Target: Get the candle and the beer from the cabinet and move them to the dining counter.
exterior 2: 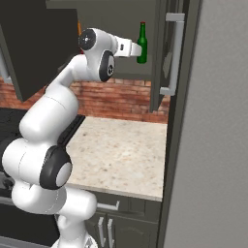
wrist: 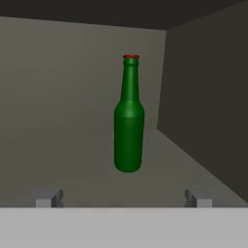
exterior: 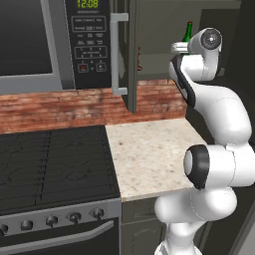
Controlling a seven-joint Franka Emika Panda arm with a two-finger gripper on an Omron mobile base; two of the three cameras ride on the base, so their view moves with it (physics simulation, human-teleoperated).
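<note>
The beer (wrist: 129, 116), a dark green bottle with a red cap, stands upright on the floor of the open cabinet (wrist: 58, 97), near its right wall. My gripper (wrist: 122, 198) is open just in front of the bottle, one fingertip on either side of it and nothing between them. From the right base view, the gripper (exterior 2: 137, 48) reaches into the cabinet level with the beer (exterior 2: 141, 44). The beer's neck (exterior: 188, 32) pokes up behind my wrist. A thin orange sliver of the candle (exterior 2: 79, 27) shows left of my wrist, the rest hidden. The dining counter is out of view.
Both cabinet doors (exterior: 130, 55) (exterior 2: 167, 53) hang open, with pale bar handles. Below lie a small beige counter slab (exterior: 149, 149), a black stove (exterior: 55, 159) to its left, and a microwave (exterior: 30, 40) above that. A tall grey refrigerator side (exterior 2: 218, 145) walls off the right.
</note>
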